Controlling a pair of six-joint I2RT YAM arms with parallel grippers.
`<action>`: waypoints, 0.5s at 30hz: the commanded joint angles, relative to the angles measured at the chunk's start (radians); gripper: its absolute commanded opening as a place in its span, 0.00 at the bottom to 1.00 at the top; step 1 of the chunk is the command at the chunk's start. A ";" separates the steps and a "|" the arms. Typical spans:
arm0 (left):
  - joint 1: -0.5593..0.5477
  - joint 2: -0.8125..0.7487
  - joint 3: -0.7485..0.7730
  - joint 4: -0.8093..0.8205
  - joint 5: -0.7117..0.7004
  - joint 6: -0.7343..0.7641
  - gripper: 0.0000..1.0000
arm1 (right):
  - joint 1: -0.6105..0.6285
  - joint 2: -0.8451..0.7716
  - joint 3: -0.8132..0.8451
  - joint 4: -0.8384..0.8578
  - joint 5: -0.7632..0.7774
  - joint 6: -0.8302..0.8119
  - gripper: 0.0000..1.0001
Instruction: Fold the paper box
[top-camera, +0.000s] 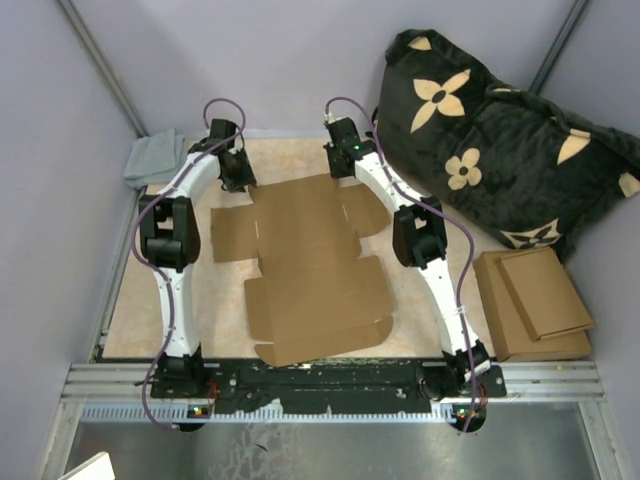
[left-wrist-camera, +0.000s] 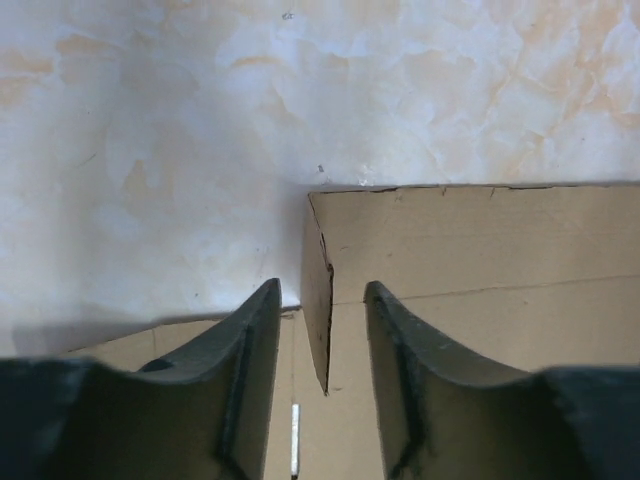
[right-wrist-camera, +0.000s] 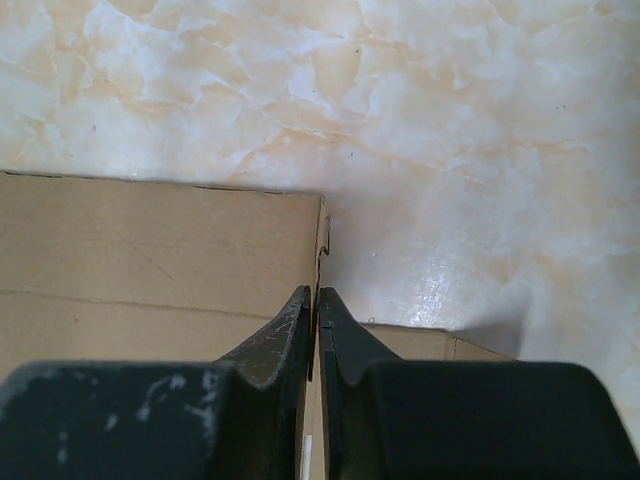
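A pale marbled tabletop (top-camera: 125, 320) sits between plain grey walls (top-camera: 300, 60), with a metal rail (top-camera: 100, 385) along its near edge. A crumpled grey cloth (top-camera: 152, 158) lies just left of the left tool (left-wrist-camera: 321, 290). A black pillow (top-camera: 490, 150) with beige flowers lies to the right of the right tool (right-wrist-camera: 316, 292), and smaller cardboard pieces (top-camera: 535, 300) sit nearer the bases. Both arms reach forward and bow outward, wrists turned down at the far corners of the paper box (top-camera: 310, 270), which lies mostly flat between the two tools and back toward the bases. The left tool stands partly open, its fingers astride a lifted flap edge without pressing it. The right tool is nearly closed, pinching the thin upright edge of the opposite flap.
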 joint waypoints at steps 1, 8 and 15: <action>0.004 0.025 0.059 -0.022 -0.018 0.022 0.34 | -0.008 0.005 0.041 0.011 -0.004 -0.008 0.06; 0.004 0.000 0.057 -0.017 0.000 0.030 0.00 | -0.011 -0.063 -0.027 0.047 -0.004 -0.001 0.06; 0.004 -0.200 -0.094 0.110 0.033 0.054 0.00 | -0.014 -0.243 -0.132 0.039 -0.007 0.017 0.36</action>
